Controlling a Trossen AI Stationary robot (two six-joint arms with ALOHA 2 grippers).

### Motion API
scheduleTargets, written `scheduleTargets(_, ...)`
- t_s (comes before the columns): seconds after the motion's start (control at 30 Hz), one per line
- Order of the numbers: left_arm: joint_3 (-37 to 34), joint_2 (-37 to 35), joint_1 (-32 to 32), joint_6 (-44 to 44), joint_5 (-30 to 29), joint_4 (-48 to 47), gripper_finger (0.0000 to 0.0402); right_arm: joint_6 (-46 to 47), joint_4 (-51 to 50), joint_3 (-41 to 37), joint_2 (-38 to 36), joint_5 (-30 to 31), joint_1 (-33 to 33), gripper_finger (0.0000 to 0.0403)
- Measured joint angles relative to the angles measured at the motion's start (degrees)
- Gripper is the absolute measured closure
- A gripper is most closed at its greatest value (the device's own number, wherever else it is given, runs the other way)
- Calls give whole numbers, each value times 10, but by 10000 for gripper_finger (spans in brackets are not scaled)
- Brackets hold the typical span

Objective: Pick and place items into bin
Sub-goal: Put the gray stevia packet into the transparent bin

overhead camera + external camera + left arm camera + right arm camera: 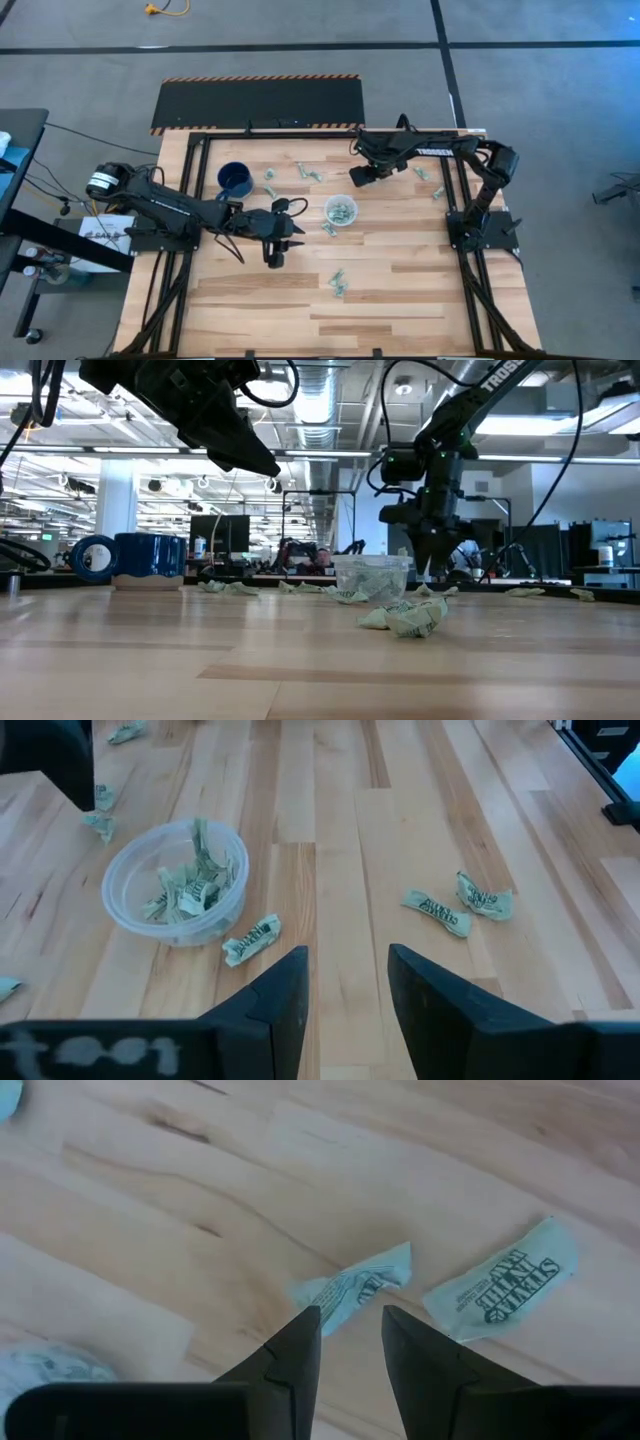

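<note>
Right pincer [350, 1340] released, empty, poised above crumpled packet [355, 1290] upper centre of table [400, 290], lined up for pick. Left pincer [345, 990] released, empty, hangs left of cup [341, 211], frame centre, part-filled. More packets [338, 283] scattered lower centre.

A robotics lab in a big open-plan industrial hall. Past the butcher-block table [400, 290] the low view looks into a long room with exposed silver ducts [320, 400], strip lights and rows of benches with monitors [222, 530] (more rigs, it seems). From above, a smooth grey floor, a hazard-striped black mat [258, 100] and loose cables surround the black frame.
</note>
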Motion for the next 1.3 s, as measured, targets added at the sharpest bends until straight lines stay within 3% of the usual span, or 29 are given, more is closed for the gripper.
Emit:
scheduleTargets(0.27,0,0,0,0,0,0,271,1,3,-1,52,-7,19,288)
scheduleTargets(0.5,0,0,0,0,0,0,271,5,24,-1,53,-3,14,252)
scheduleTargets(0.67,0,0,0,0,0,0,271,56,31,-1,53,3,15,225)
scheduleTargets(0.83,0,0,0,-1,0,0,271,65,42,-1,53,14,14,219)
scheduleTargets(1.0,0,0,0,-2,0,0,271,81,49,-1,53,37,15,249)
scheduleTargets(1.3,0,0,0,-6,0,0,271,77,54,-1,53,44,15,347)
